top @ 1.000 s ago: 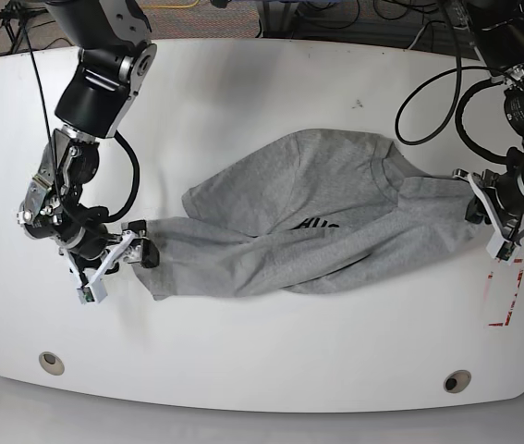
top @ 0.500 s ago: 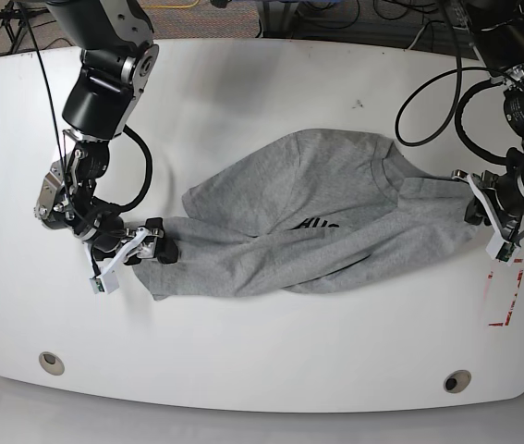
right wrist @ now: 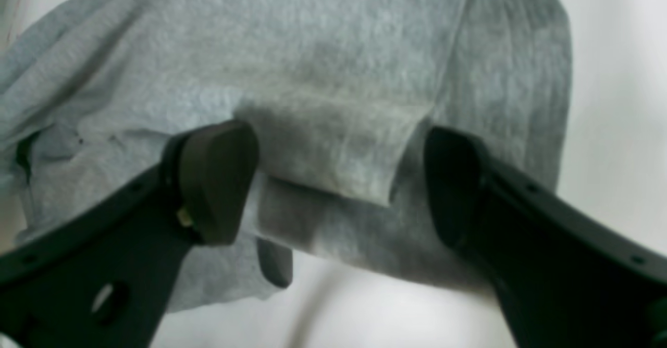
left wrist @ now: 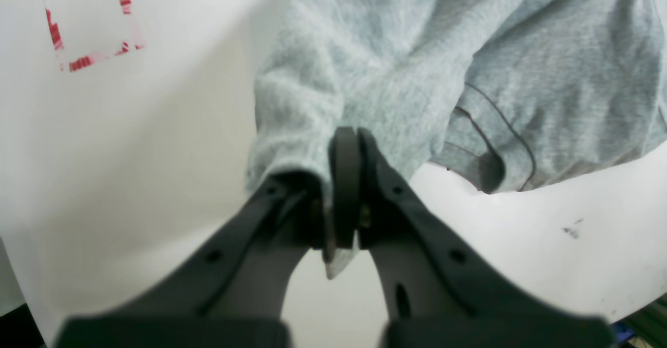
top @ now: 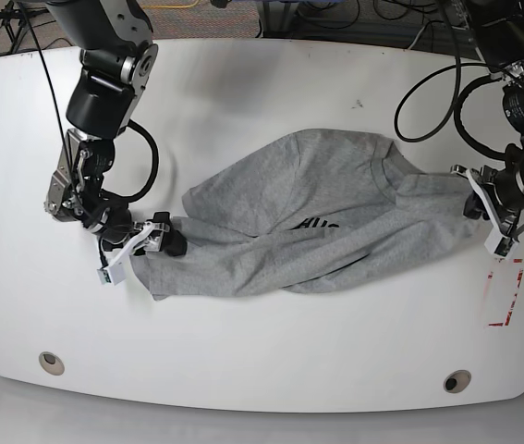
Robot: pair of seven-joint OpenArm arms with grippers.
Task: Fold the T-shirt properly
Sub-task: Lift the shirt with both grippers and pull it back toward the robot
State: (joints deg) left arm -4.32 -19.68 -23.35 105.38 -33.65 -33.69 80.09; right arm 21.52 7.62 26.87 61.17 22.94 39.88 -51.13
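Right end effector (top: 155, 242) has slid in over the last second, jaws apart astride the T-shirt (top: 322, 222) hem on the bench (top: 262, 111), left end effector (top: 477, 205) clamped on its other end; grasp looks imminent.

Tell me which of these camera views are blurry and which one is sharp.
Base view: sharp throughout, T-shirt and table evenly lit. Left wrist view: the left gripper is soft-edged up close, the fabric slightly hazy. Right wrist view: blurriest, the right gripper and cloth both smeared.
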